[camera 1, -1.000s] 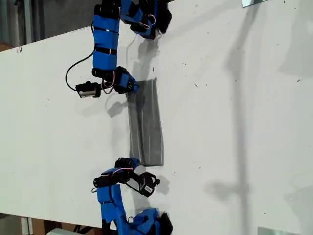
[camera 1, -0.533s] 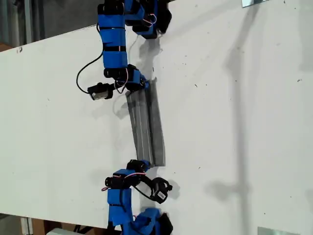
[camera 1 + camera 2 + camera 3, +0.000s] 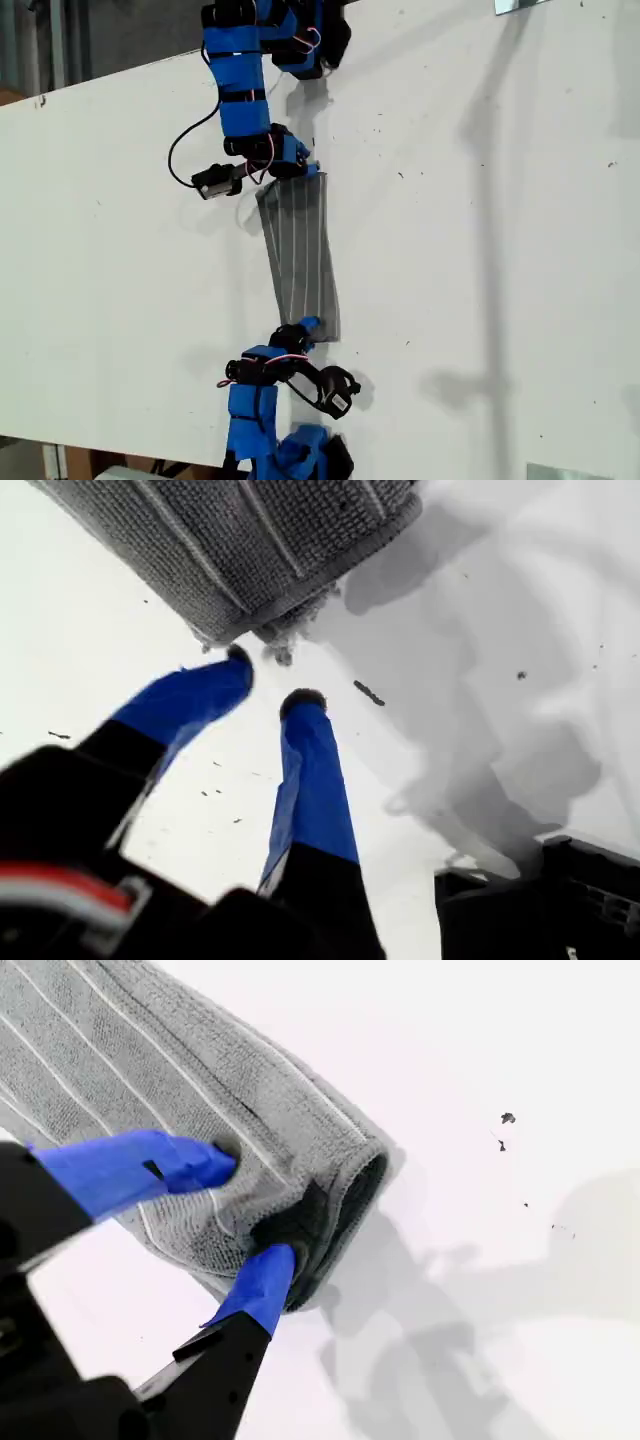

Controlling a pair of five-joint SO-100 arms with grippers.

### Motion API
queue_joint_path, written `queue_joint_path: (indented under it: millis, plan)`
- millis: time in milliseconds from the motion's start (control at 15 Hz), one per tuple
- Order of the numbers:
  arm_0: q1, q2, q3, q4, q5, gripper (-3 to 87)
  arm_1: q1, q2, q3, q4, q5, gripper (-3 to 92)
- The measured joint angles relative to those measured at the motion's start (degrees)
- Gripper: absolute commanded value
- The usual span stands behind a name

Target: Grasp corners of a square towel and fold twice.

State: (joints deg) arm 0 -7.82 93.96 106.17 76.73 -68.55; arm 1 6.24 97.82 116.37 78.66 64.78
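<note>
The towel (image 3: 300,250), grey with thin white stripes, lies folded into a long strip on the white table. My first gripper (image 3: 305,168) sits at its far end, at the top of the exterior view. In the first wrist view my first gripper (image 3: 267,685) is open. A frayed corner (image 3: 270,640) of the towel (image 3: 260,540) lies just beyond its fingertips, untouched. My second gripper (image 3: 305,326) is at the strip's near end. In the second wrist view my second gripper (image 3: 255,1200) is shut on the layered end of the towel (image 3: 150,1070), one finger on top and one at the fold.
The white table (image 3: 480,250) stretches wide toward the exterior view's right. Its edge (image 3: 100,82) slants across the upper left of that view. The arm bases (image 3: 300,40) (image 3: 310,455) stand at the top and bottom. Small metal plates (image 3: 520,5) mark the right-hand corners.
Both arms have swung toward the exterior view's right, taking the towel's raised left edge with them. The strip now lies broader and flatter, with its stripes showing.
</note>
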Motion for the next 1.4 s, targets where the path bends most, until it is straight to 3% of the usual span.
queue_joint_path:
  millis: [67,267,533,800,1200,1333,1400]
  plan:
    - [0.3,0.0,-1.4,1.4,0.0,32.7,0.2,1.4,0.1,0.5,0.0,22.5]
    - [0.9,0.0,-8.2,7.0,-0.9,32.5,1.3,4.9,0.1,2.6,-0.1,31.9]
    - [0.4,1.7,-8.3,9.3,-1.4,30.6,6.3,3.0,0.6,-0.1,-5.3,33.8]
    - [-5.4,14.4,1.7,10.5,-1.0,29.8,14.0,-8.2,0.2,-6.2,-13.5,33.9]
    - [-5.7,36.7,22.9,7.5,-5.5,28.9,15.1,-22.1,-10.2,-7.9,-18.2,20.1]
    - [-5.7,50.3,32.1,7.1,-8.2,28.2,13.4,-23.0,-12.6,-7.8,-18.1,2.9]
    - [-5.7,55.5,36.1,7.1,-9.4,27.8,12.7,-23.7,-14.1,-8.0,-17.7,0.0]
